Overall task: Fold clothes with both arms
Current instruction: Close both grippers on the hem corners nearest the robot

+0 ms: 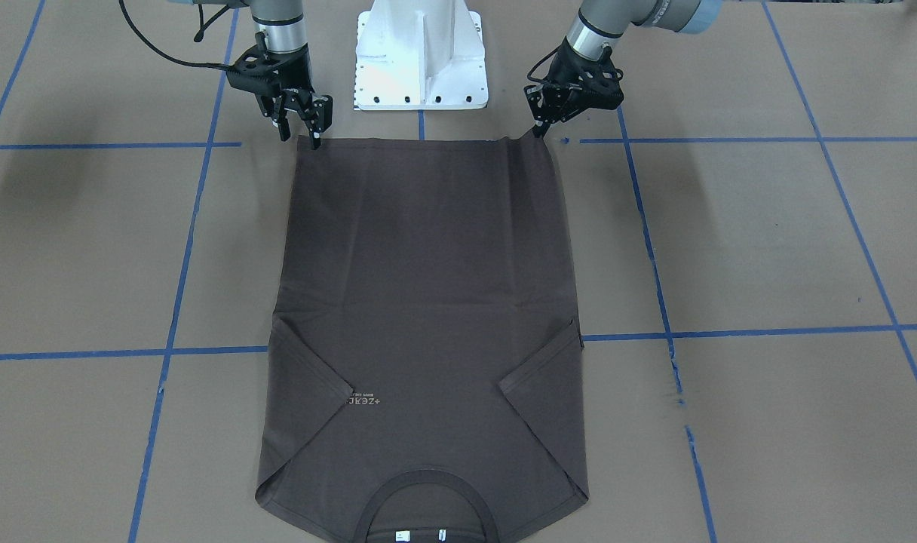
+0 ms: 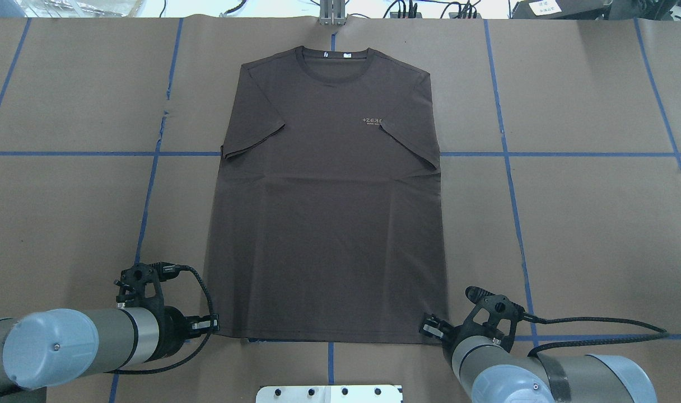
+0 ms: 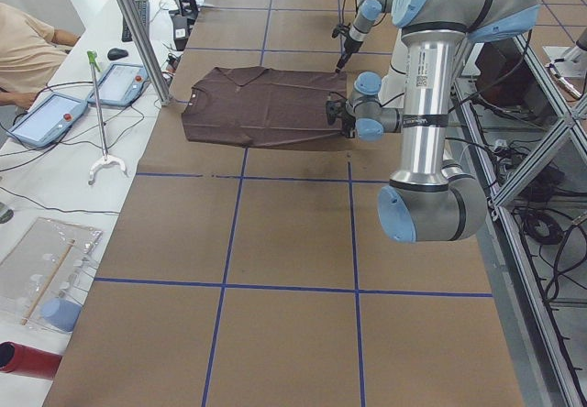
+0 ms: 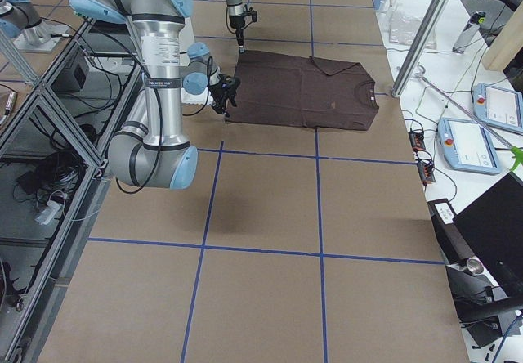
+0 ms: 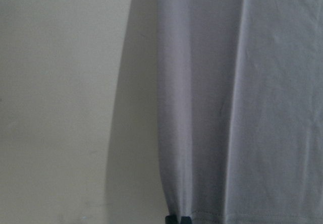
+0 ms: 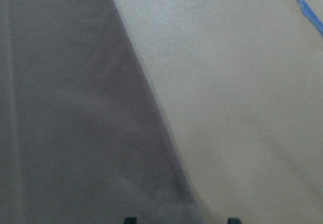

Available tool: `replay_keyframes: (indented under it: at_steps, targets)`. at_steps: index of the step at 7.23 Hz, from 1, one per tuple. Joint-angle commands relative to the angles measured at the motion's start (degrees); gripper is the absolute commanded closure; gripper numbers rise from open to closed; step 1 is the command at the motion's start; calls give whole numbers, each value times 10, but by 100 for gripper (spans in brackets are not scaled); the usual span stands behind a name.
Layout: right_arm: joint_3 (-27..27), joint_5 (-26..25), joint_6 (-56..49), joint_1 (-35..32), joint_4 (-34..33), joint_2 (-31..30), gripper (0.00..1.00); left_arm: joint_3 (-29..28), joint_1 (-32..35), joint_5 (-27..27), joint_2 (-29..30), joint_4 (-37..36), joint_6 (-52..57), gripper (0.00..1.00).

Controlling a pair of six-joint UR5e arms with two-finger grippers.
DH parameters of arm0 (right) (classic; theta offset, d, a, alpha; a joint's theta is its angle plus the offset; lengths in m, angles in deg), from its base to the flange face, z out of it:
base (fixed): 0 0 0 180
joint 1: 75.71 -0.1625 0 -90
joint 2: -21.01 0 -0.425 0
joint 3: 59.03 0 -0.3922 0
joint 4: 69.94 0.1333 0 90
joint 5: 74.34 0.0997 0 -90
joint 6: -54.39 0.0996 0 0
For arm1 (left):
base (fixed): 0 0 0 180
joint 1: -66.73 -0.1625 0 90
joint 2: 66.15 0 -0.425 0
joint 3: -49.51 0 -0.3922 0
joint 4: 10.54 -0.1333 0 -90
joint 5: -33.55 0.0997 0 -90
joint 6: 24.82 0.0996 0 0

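A dark brown short-sleeved soft-knit T-shirt is spread flat, front up, in the middle of the table. Its collar is turned away from the robot and both sleeves are folded in over the chest. It is judged light, limp and not fragile. It would sag and drag if lifted by one point, so the two hem corners nearest the robot are the places to be gripped.

The black two-finger left gripper is pinched narrow on its hem corner, where the cloth is slightly puckered. The black two-finger right gripper is spread wide, and its fingertips are set either side of the shirt's edge at the other corner.

The table is covered in matte brown paper crossed by blue tape lines, and little drag is expected from it. A side bench with grey tablet-like pendants is seen well apart from the shirt.
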State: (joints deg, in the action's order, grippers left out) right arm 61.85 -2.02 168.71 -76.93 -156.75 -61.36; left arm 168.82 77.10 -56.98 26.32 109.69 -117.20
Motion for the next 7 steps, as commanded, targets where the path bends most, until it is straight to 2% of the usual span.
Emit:
replay_keyframes:
  at_steps: [1,3,4,5,6,7]
  targets:
    - [-4,0,0,9,0,-1,36,0,0,-1,0,0,-1,100]
    - [-10,-1,0,10,0,0,40,0,1,0,-2,0,-1,100]
    - [-11,-1,1,11,0,0,47,0,1,-1,-1,0,-1,100]
    - [-11,-1,19,12,0,1,63,1,1,0,-1,0,-1,100]
    - [-10,-1,26,13,0,2,87,1,1,0,-2,0,0,100]
    - [-10,-2,26,13,1,1,100,1,1,0,-2,0,-1,100]
